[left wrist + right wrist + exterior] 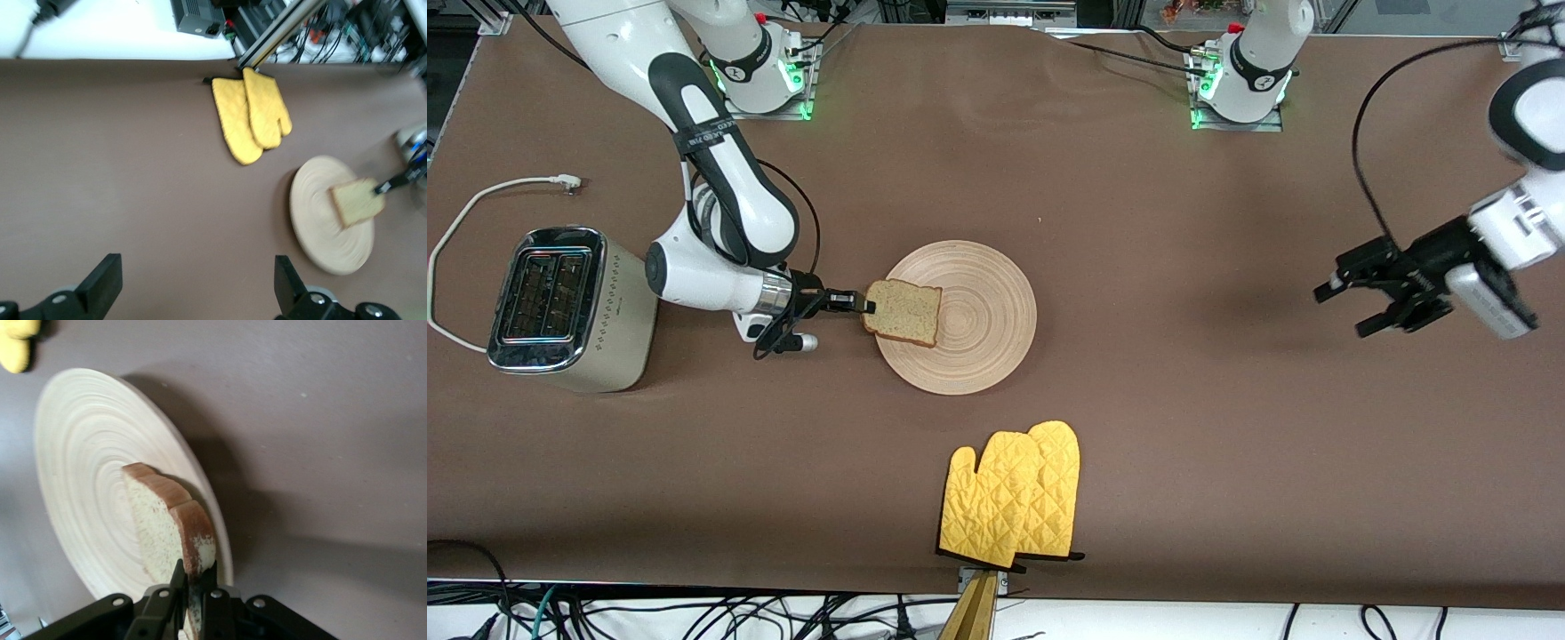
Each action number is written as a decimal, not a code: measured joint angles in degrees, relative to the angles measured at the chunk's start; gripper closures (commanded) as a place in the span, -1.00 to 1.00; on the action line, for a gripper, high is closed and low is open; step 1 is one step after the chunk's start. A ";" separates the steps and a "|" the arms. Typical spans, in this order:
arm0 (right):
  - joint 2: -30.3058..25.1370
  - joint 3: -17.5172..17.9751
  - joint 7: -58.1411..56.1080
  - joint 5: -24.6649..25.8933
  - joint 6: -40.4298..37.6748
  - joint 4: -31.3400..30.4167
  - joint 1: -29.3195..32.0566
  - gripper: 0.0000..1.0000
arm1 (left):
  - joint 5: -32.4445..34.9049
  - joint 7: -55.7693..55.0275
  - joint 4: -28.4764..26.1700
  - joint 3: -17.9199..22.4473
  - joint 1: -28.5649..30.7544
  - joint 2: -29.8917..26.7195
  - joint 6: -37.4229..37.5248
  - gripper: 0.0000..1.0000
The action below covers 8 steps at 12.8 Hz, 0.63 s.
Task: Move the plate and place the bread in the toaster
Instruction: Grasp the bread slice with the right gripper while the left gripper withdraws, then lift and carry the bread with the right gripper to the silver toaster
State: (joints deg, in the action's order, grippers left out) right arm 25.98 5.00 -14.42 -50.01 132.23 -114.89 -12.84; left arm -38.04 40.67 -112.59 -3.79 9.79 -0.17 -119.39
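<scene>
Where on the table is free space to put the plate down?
Bare cloth lies between the plate and the open left hand, and between the plate and the arm bases. It is crowded by the toaster, where the right hand grips the bread.

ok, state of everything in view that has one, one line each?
Right tool: shut on the edge of the square speckled brown bread slice.
Bread slice: over the round wooden ringed plate, near its rim.
Plate: flat on the table.
Cream-white chrome-topped toaster: slots empty, cord unplugged.
Left tool: open, moving over bare table.
Yellow quilted oven mitts: flat, overlapping.
</scene>
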 measured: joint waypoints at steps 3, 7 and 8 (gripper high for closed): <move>-4.21 -2.53 0.17 1.42 -5.96 1.07 0.02 1.00 | 15.43 -13.86 0.00 -0.63 -1.58 -9.37 6.60 -1.00; -9.15 -7.77 6.88 21.64 -23.28 10.18 0.30 1.00 | 29.50 -18.83 2.51 1.37 -3.28 -14.85 17.77 -1.00; -9.75 -9.08 8.19 26.31 -28.83 13.86 0.33 1.00 | 32.81 -18.85 3.80 2.89 -4.13 -14.81 20.22 -1.00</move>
State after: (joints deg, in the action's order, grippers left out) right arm 16.23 -4.09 -6.23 -23.70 103.40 -101.03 -12.51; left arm -5.23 21.81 -108.78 -0.90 5.66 -14.98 -99.17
